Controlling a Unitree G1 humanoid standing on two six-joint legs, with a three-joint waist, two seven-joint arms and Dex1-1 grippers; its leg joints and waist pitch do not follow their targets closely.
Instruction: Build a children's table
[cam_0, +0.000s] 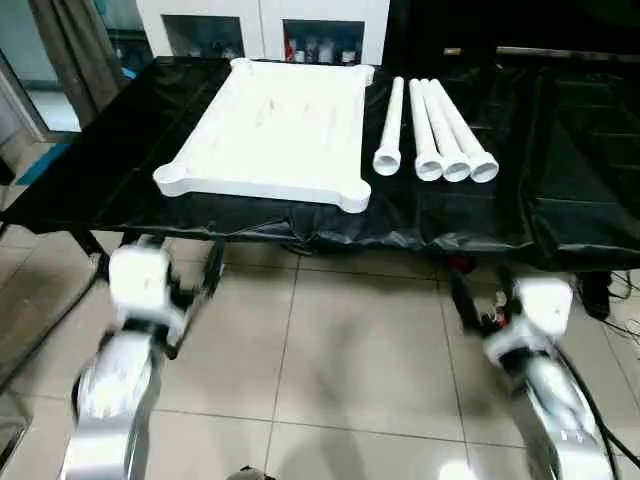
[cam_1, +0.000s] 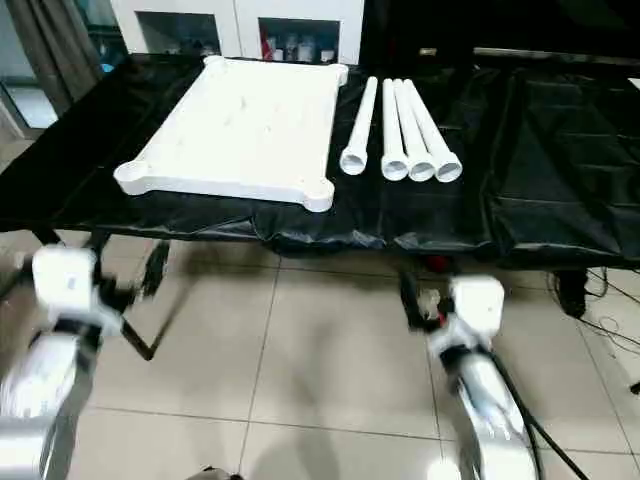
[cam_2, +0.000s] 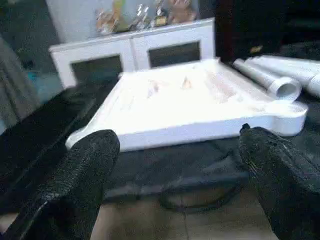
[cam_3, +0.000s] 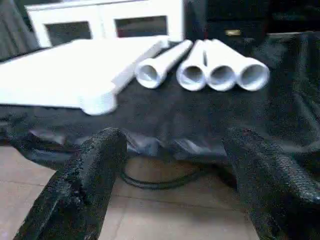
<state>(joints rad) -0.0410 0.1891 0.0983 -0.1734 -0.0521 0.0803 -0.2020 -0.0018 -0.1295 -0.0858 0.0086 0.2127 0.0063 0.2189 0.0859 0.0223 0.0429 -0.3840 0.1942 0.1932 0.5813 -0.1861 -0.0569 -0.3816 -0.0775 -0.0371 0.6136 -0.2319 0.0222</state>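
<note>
We see both pairs of jaws spread wide and empty: the left gripper (cam_2: 175, 170) and the right gripper (cam_3: 170, 175) are held level, a little above table-top height, short of the black-covered work table (cam_0: 560, 150). On that table lies the white tabletop (cam_0: 275, 125), a flat rectangle with rounded corner sockets, near the front edge. Just beside it on the right lie the four white legs (cam_0: 435, 130), tubes with open flared ends facing us, three touching and one slightly apart.
</note>
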